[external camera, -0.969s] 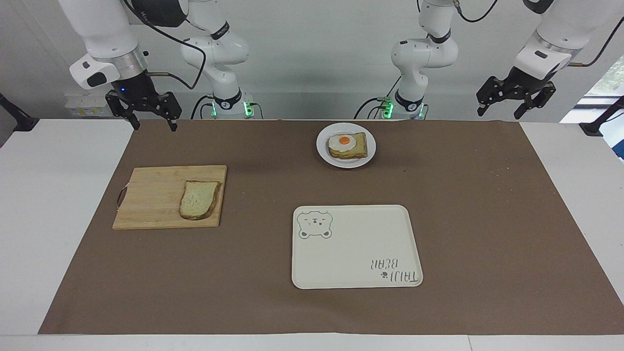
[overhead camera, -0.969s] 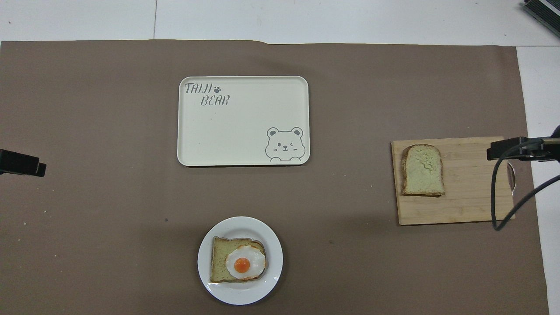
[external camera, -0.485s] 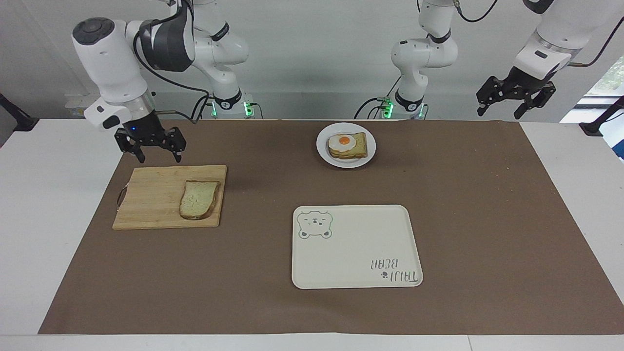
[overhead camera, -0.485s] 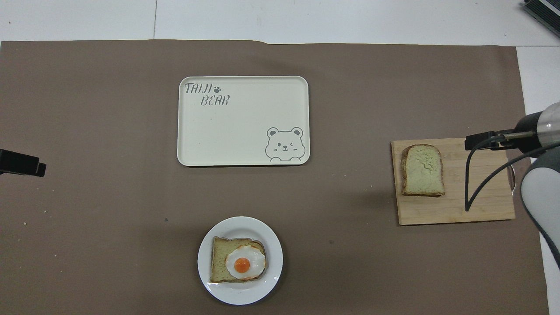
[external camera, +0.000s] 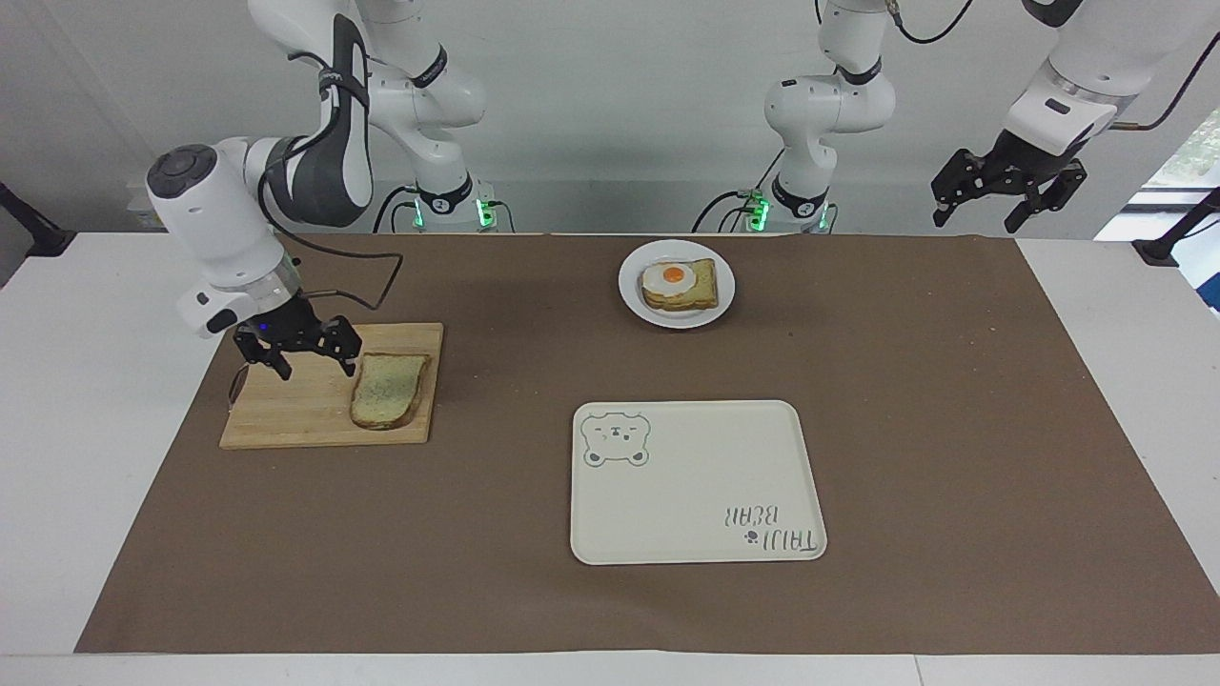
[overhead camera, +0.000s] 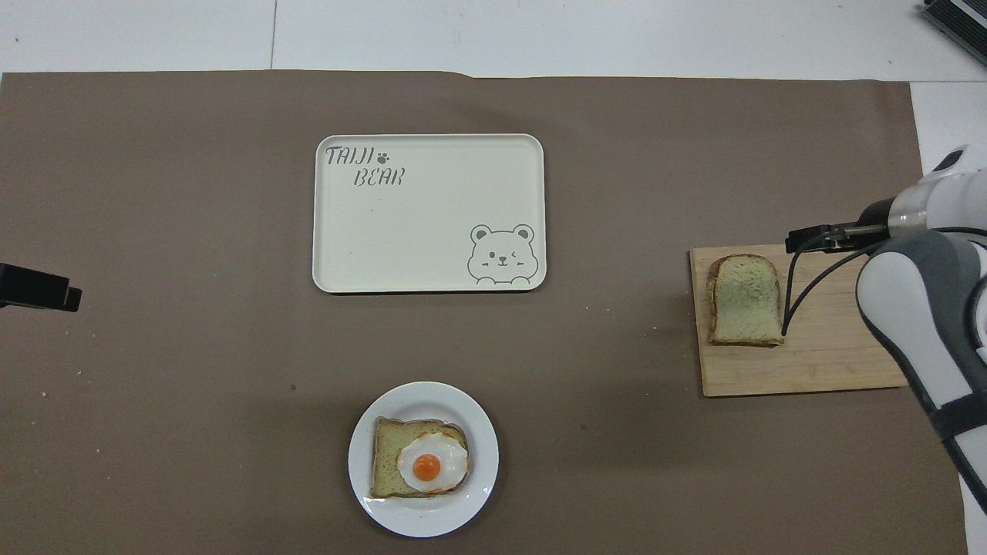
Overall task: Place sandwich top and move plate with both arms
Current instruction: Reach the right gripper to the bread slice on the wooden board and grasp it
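Observation:
The sandwich top [external camera: 388,389] [overhead camera: 745,299], a pale speckled slice with a dark crust, lies flat on a wooden cutting board [external camera: 295,410] [overhead camera: 817,362] at the right arm's end of the table. My right gripper [external camera: 316,370] hangs open low over the board, beside the slice and toward the board's handle, holding nothing. In the overhead view the right arm covers it. The small white plate [external camera: 677,319] [overhead camera: 423,516] sits close to the robots, carrying a toast slice with a fried egg [external camera: 679,283] [overhead camera: 420,465]. My left gripper [external camera: 982,214] waits open in the air over the left arm's end.
A cream rectangular tray [external camera: 696,495] [overhead camera: 416,231] with a bear drawing lies mid-table, farther from the robots than the plate. A brown mat [external camera: 953,429] covers most of the table. The right arm's cable [overhead camera: 802,285] loops over the board beside the slice.
The right arm has swung down and forward, bringing its open gripper from above the mat's edge to low over the cutting board beside the slice. The left arm has not moved.

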Robot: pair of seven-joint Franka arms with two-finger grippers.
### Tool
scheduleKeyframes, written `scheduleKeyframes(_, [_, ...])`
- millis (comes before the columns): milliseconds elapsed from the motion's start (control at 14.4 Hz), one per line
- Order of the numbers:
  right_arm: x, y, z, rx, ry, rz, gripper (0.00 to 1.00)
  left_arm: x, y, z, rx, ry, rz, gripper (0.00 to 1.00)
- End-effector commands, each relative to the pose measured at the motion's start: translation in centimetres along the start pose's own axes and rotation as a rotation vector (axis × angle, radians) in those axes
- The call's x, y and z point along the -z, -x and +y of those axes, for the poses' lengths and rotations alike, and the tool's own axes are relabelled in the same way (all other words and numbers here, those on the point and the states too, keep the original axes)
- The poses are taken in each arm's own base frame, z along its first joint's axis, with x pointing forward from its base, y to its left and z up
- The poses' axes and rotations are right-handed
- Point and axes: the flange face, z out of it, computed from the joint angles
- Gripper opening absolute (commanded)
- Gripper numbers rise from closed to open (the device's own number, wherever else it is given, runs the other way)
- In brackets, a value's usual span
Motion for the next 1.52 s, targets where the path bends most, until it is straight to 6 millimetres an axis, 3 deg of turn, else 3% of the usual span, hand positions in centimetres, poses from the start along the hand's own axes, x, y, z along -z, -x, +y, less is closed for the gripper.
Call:
scheduleKeyframes(0, [-3.2, 0.1, 0.3, 0.005, -0.052, 0.009, 1.00, 0.4, 0.4, -0.1, 0.002, 0.009, -0.002, 1.00])
scheduleKeyframes(554, [-10.5, 2.6, 0.7, -0.014, -0.083, -0.042, 1.00, 0.3, 0.3, -0.1, 0.002, 0.009, -0.005, 1.00])
scheduleKeyframes(1108, [-11.4, 2.9, 1.3, -0.053, -0.109, -0.050, 0.98, 0.3, 0.3, -0.1, 0.002, 0.009, -0.004, 1.00])
scheduleKeyframes(1246, [-11.4, 2.9, 1.3, -0.056, -0.109, -0.050, 0.83, 0.3, 0.3, -0.1, 0.004, 0.009, -0.005, 1.00])
scheduleKeyframes(1454, [-11.6, 2.9, 1.4, -0.058, -0.109, -0.053, 0.49, 0.3, 0.3, -0.1, 0.004, 0.009, -0.004, 1.00])
